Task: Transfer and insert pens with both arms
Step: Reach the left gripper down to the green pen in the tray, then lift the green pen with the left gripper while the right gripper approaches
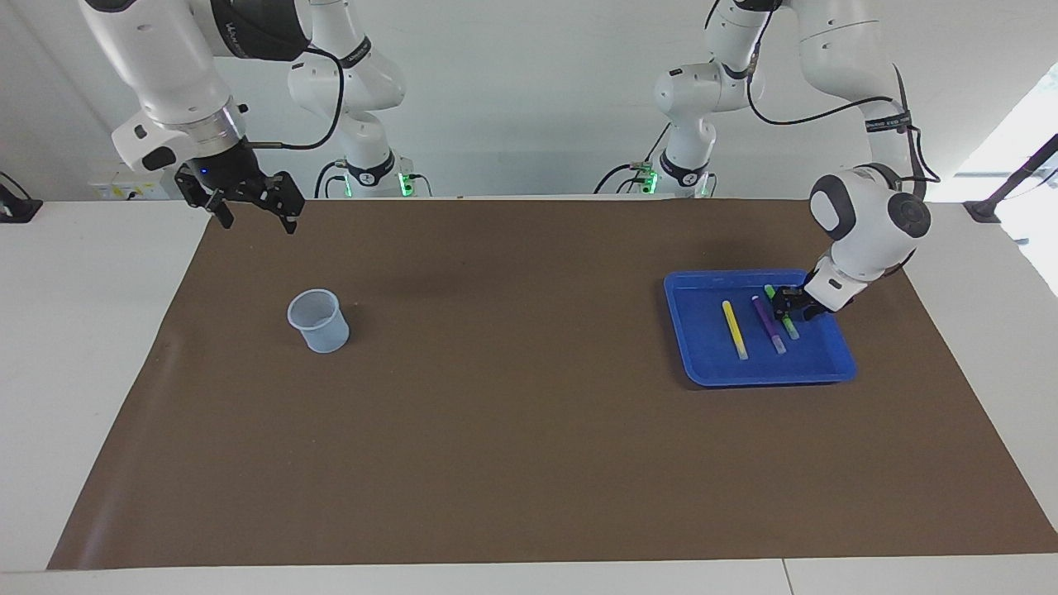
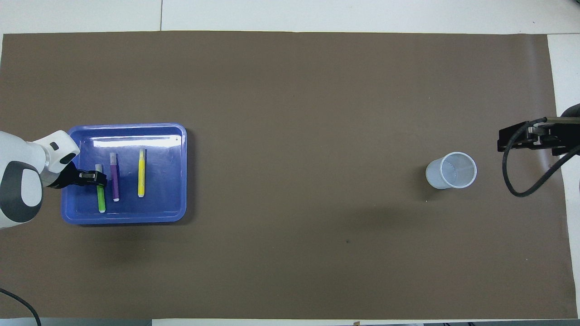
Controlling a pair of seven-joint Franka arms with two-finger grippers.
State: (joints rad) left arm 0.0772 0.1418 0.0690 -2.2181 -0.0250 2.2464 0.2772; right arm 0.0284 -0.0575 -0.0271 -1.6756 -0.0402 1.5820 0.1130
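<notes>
Left gripper (image 1: 789, 311) low in blue tray (image 1: 702, 364) at left arm's end, jaws astride green pen (image 1: 791, 328) w/ grip not yet sure; purple, yellow pens alongside; right gripper (image 1: 252, 207) released, waits above mat nr cup (image 1: 317, 321): close squarely mid-barrel before lifting.

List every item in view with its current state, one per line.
Green pen: lying in the tray, left gripper down on it.
Purple pen: lying loose in the tray.
Yellow pen: lying loose in the tray.
Blue tray: flat on the mat.
Cup: upright, empty.
Right gripper: open, waiting, raised.
</notes>
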